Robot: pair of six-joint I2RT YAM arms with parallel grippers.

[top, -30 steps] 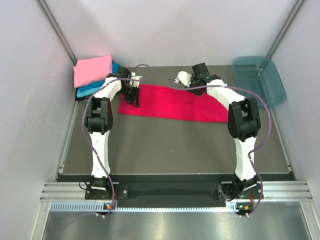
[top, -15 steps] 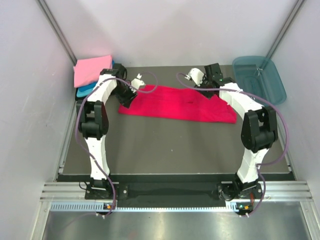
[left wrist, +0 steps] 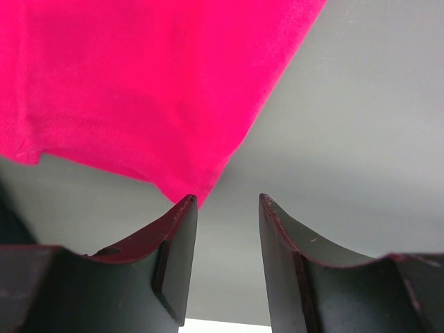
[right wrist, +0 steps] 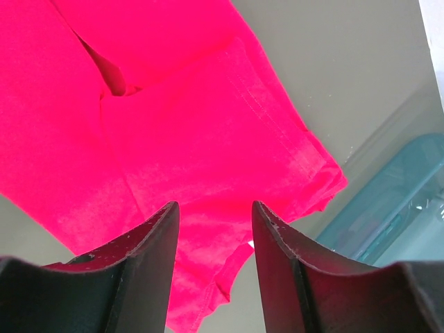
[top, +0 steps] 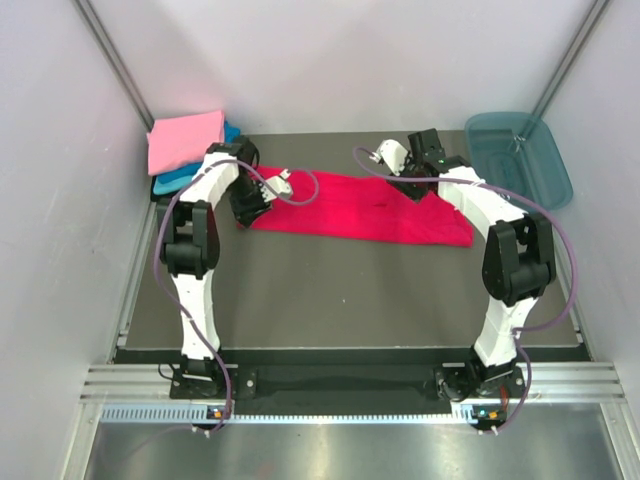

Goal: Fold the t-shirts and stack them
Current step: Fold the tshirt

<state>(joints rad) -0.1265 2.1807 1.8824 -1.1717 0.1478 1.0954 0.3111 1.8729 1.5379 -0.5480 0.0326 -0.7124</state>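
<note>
A crimson-red t-shirt [top: 360, 208] lies flat as a long folded band across the back of the dark table. My left gripper [top: 246, 206] stands open just off its left corner, and in the left wrist view that corner of the red t-shirt [left wrist: 139, 83] ends at the left fingertip of the empty left gripper [left wrist: 227, 201]. My right gripper [top: 410, 186] hovers open over the red t-shirt [right wrist: 173, 125] near its right end, and nothing sits in the right gripper [right wrist: 214, 205]. A folded pink t-shirt [top: 186, 140] rests on a turquoise t-shirt [top: 172, 181] at the back left.
A translucent teal tub [top: 520, 156] sits at the back right corner, and the right wrist view shows the tub [right wrist: 392, 208] just past the shirt's end. Pale walls close in both sides and the back. Bare table [top: 350, 290] lies between the shirt and the arm bases.
The left gripper opened, let go of the shirt's left end and drew back slightly to the left. The right arm has just now stayed still, and the shirt reaches as far right as before.
</note>
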